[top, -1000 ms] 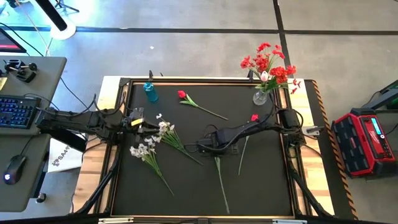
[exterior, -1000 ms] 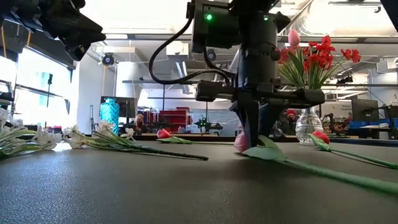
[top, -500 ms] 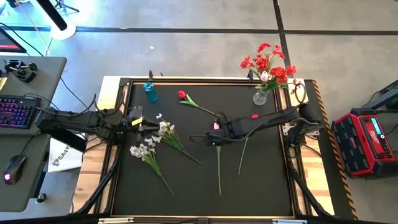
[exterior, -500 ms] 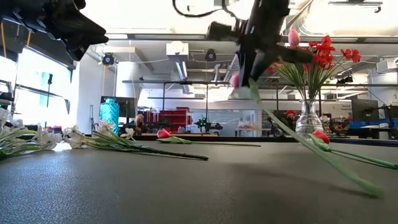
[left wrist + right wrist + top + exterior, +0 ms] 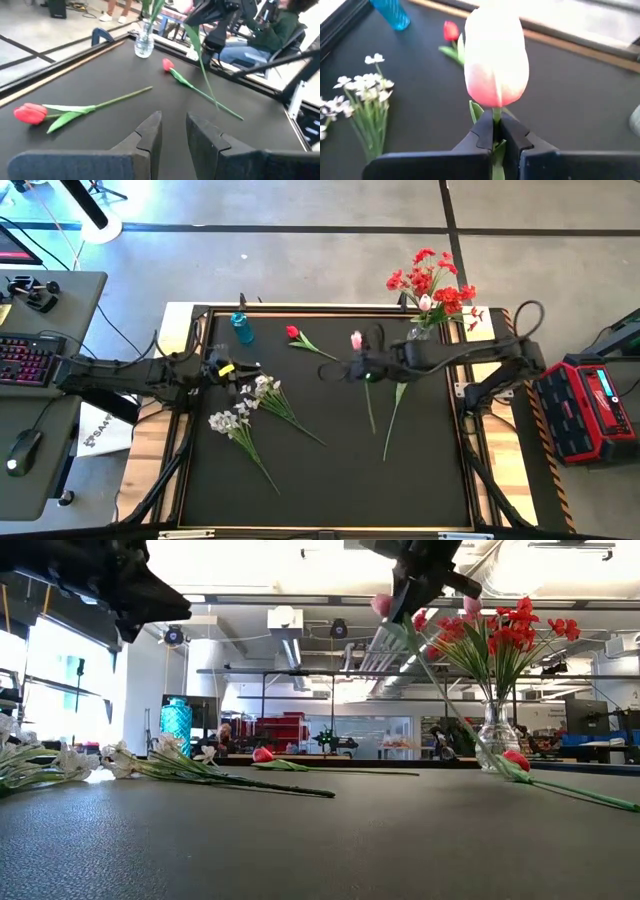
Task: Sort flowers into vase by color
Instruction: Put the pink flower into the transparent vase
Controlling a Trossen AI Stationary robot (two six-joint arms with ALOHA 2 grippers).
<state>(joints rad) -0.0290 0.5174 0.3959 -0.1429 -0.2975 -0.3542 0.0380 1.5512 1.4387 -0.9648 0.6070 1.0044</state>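
Observation:
My right gripper (image 5: 496, 122) is shut on a pale pink-white tulip (image 5: 496, 55), raised above the mat's middle (image 5: 364, 364), left of the clear glass vase (image 5: 419, 336) that holds red sprays and one pink tulip. My left gripper (image 5: 174, 131) is open, hovering at the mat's left (image 5: 245, 370) above the white blossom sprays (image 5: 265, 392), touching nothing. Two red buds (image 5: 293, 332) (image 5: 408, 368) and the white sprays lie flat on the mat. A blue vase (image 5: 242, 328) stands at the far left. My right gripper pinches the tulip's green stem (image 5: 496, 114) right under the bloom, between its two fingers (image 5: 484, 132). The bloom (image 5: 381, 606) stands out past the fingertips and the long stem (image 5: 440, 690) hangs slanting below. Whether its lower end touches the mat I cannot tell.
The black mat (image 5: 300, 490) has a raised frame around it. A desk with keyboard (image 5: 25, 358) stands left of the table, a red case (image 5: 590, 405) to its right. The mat's near half is bare apart from the stem ends.
My right gripper has risen from the mat with the tulip and moved toward the far edge and the glass vase. The tulip, which lay flat, has been lifted, its stem now dangling below the gripper. My left gripper has edged slightly rightward.

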